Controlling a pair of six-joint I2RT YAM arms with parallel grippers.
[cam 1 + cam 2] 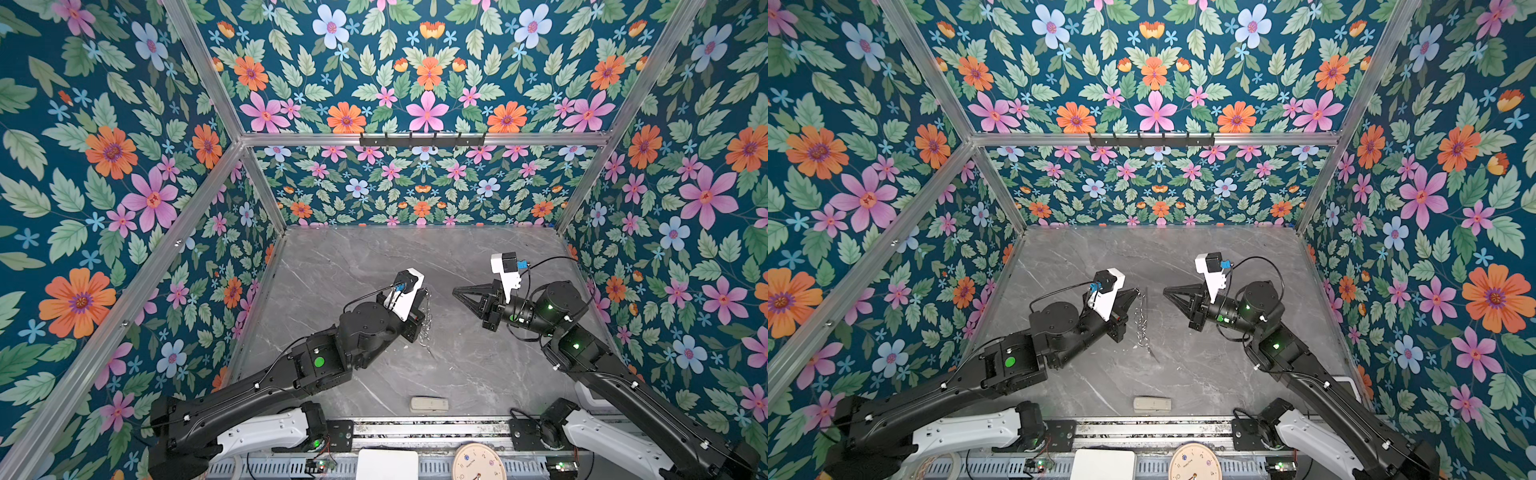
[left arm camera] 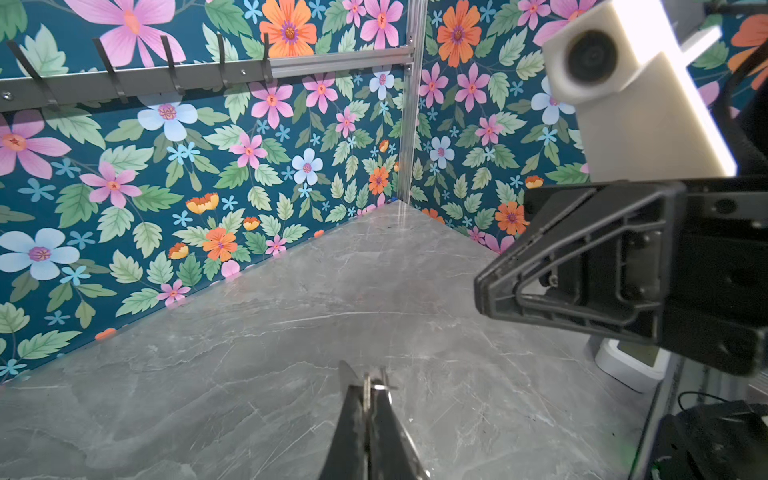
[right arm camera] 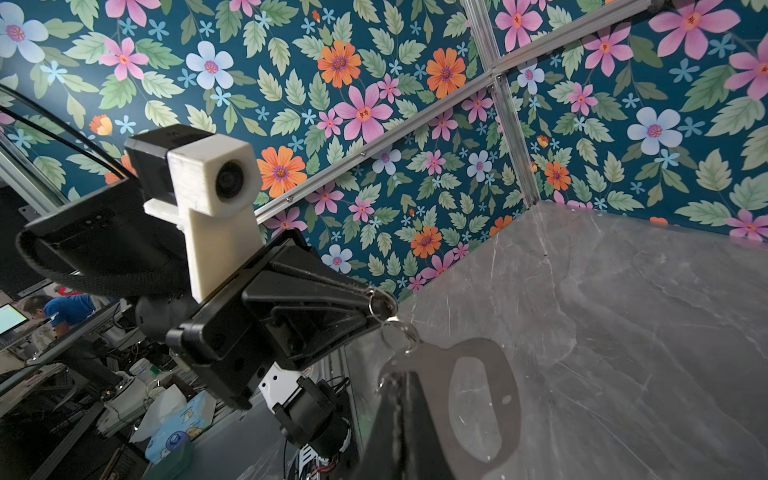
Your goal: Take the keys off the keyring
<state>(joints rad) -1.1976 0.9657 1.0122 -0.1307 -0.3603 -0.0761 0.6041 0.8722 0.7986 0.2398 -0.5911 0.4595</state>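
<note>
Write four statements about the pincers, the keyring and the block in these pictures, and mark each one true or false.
1. The left pincer is shut on the silver metal keyring. True.
2. The right pincer stands wide open around the keyring's link chain. False: it is shut, apart from the chain, with nothing visible in it.
3. The pale beige rectangular block lies on the grey marble table near its front edge, apart from both pincers. True.
4. The silver metal keyring lies flat on the table. False: in both top views it hangs on its chain below the left pincer.
</note>
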